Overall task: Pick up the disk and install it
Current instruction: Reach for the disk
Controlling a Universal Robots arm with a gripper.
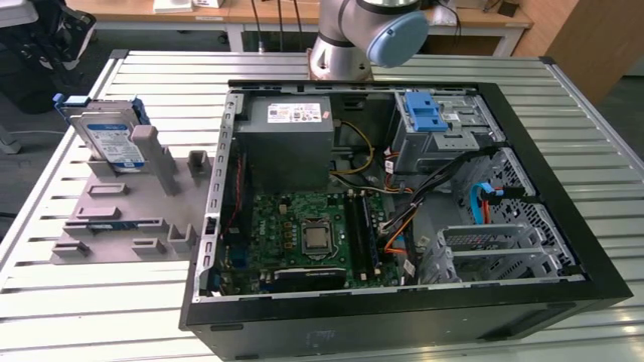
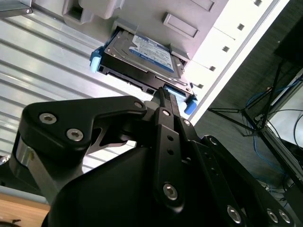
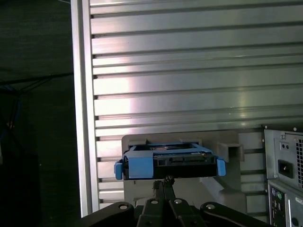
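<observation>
Judging by its build, stiff, dense and shock-sensitive: flat rectangular silver hard drive [image 1: 105, 136] in a blue plastic carrier frame, best pinched across the frame's long edges. Standing on edge in a grey slotted plastic holder [image 1: 131, 204] on the ribbed aluminium table [image 1: 101, 302], to the exterior view's left of the open black computer case [image 1: 403, 320]. Black metal gripper [image 2: 163, 94] empty, fingertips pressed together, aimed at the drive's connector edge in both wrist views, just beside it; contact impossible to tell.

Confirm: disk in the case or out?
Out: the disk stands on edge in the grey holder, outside the open case.
</observation>
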